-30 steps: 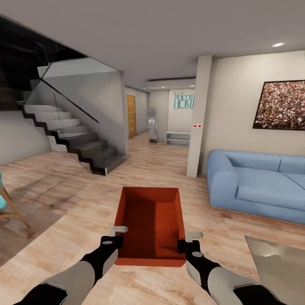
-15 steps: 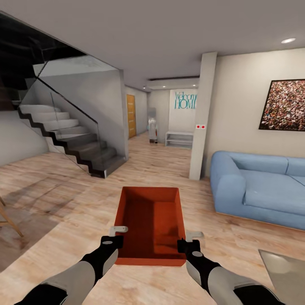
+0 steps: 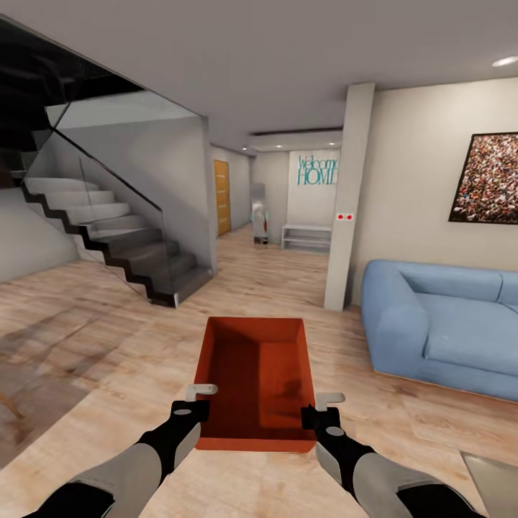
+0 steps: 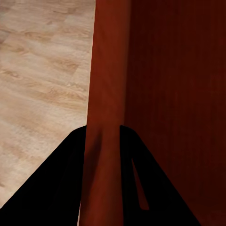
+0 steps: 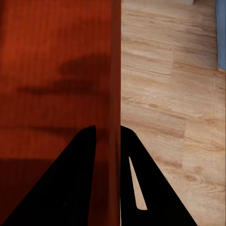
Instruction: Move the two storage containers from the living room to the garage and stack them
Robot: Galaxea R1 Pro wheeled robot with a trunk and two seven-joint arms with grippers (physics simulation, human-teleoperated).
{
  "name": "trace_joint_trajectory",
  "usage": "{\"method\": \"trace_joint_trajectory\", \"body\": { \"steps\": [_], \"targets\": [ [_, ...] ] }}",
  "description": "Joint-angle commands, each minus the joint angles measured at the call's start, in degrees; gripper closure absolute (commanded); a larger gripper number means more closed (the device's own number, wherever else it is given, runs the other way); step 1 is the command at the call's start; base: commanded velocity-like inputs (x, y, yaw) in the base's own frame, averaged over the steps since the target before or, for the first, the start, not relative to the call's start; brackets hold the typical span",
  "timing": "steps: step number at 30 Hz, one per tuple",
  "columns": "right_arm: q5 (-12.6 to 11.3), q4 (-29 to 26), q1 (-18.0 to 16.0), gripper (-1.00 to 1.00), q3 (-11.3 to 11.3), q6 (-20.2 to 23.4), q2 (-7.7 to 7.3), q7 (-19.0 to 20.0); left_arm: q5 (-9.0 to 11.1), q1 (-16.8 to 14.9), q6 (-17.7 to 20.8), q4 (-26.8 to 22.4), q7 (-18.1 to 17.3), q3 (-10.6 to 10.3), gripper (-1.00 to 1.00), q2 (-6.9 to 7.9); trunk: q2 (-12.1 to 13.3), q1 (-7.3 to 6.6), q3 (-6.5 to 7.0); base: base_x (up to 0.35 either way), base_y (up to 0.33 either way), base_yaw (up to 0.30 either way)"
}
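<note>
One orange-red storage container [image 3: 255, 381] hangs in front of me above the light wood-plank flooring of the living room [image 3: 108, 345]. My left gripper [image 3: 198, 400] is shut on its left side wall, and my right gripper [image 3: 321, 407] is shut on its right side wall. The left wrist view has the thin wall of the container [image 4: 106, 84] pinched between the dark fingers of the left gripper [image 4: 103, 131]. The right wrist view has the container wall [image 5: 115, 70] clamped the same way by the right gripper [image 5: 108, 129]. The bin is empty. The second container, the garage and its concrete floor are out of view.
A staircase with a glass railing [image 3: 122, 237] stands at the left. At the right are a blue sofa [image 3: 446, 324] and a pale pillar [image 3: 349, 194]. A hallway between them leads to a wooden door [image 3: 222, 196] and a white shelf [image 3: 306, 236]. A glass table corner [image 3: 496, 478] shows at lower right.
The whole view has shifted: the sofa and pillar slid right, the stairs and a chair slid left, so the camera moved forward. The container and both grippers keep their place.
</note>
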Motion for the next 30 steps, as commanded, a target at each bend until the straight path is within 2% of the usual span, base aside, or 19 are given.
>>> {"method": "trace_joint_trajectory", "body": {
  "steps": [1, 7, 30],
  "targets": [
    [-0.58, 0.51, -0.01, 1.00, -1.42, -0.25, 0.02, -0.41, -0.88, -0.09, -4.50, -0.34, 1.31, 3.47, 1.00, 0.28, -0.05, 0.04, -0.08, 0.323, 0.000, -0.074],
    [-0.57, 0.51, -0.01, 1.00, -1.41, -0.25, 0.09, -0.41, -0.88, -0.09, -4.50, -0.31, 1.31, 3.47, 1.00, 0.28, -0.05, 0.04, -0.08, 0.323, 0.000, -0.109],
    [-0.61, 0.51, -0.01, 1.00, -1.45, -0.32, 0.00, -0.41, -0.88, -0.08, -4.50, -0.30, 1.31, 3.47, 1.00, 0.28, -0.05, 0.04, -0.08, 0.324, 0.000, -0.002]
  ]
}}
